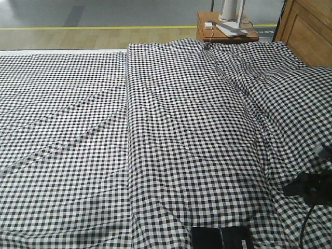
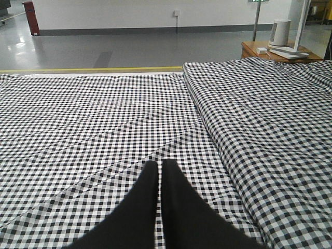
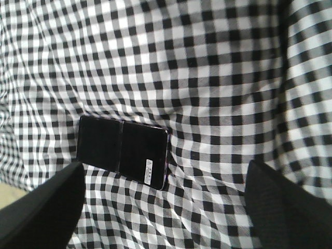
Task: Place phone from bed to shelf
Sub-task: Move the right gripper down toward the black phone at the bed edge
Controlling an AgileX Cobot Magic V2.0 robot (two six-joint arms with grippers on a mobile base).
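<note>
Task is barely getting going: the phone (image 3: 122,150) is lying flat on the bed (image 1: 171,129), dark face up w/ its small white sticker showing, and nothing is touching it. In the front view it's sitting at 6 o'clock, right on the bottom edge of frame, on the raised fold of gingham. The bedside table (image 1: 225,31) is standing at 1 o'clock and the headboard (image 1: 311,26) at 2. The R gripper (image 3: 167,187) is hovering off to the right of the phone w/ fingers spread wide, holding nothing. In the right wrist view the phone is showing toward 9 o'clock, nearer the left finger, so not lined up yet. The L gripper (image 2: 161,168) is hanging over the flatter part of the bed, fingers pressed together w/ only a thin slit between, empty. Which thing is meant by the shelf isn't clear from any view, so can't tell where it is. Done so far, I'm judging: part of the approach only. Left: centring, closing on the phone, lifting, carrying to the shelf, setting down, letting go. A thin phone on soft cloth is prob. going to be awkward to pinch.
</note>
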